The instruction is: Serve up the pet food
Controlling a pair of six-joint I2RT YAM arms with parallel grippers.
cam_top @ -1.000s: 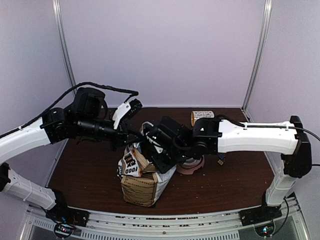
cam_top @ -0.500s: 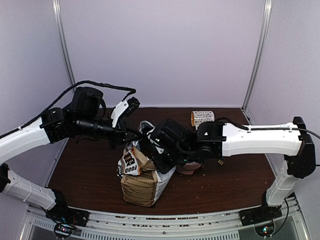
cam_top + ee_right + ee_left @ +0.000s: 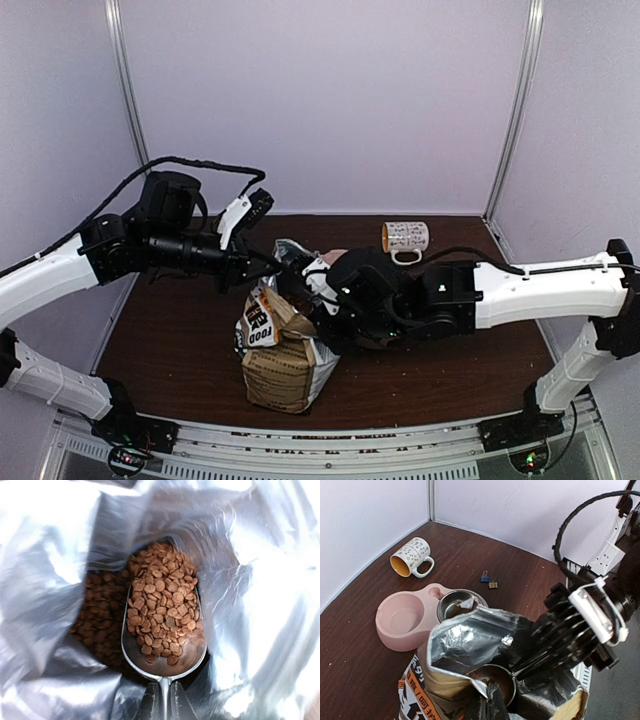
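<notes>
The pet food [image 3: 162, 600] is brown kibble heaped in a metal scoop [image 3: 172, 664] deep inside the foil-lined DOG FOOD bag [image 3: 283, 352]; more kibble [image 3: 97, 615] lies loose in the bag beneath. My right gripper [image 3: 164, 702] is shut on the scoop's handle and reaches into the bag's mouth from the right. My left gripper [image 3: 495, 702] is shut on the bag's left rim and holds the mouth open. The scoop [image 3: 496, 679] also shows in the left wrist view. The pink double bowl [image 3: 402, 622], with a steel insert [image 3: 451, 607], stands just to the right of the bag.
A patterned mug [image 3: 405, 237] lies on its side at the back right of the dark wooden table [image 3: 170, 340]. Two binder clips [image 3: 488, 582] lie beyond the bowl. My right forearm [image 3: 540, 290] crosses low over the table's right half and covers the bowl in the top view.
My right arm has lifted its gripper slightly at the bag's mouth, now covering the pink bowl from above. The left arm still holds the bag's rim.
</notes>
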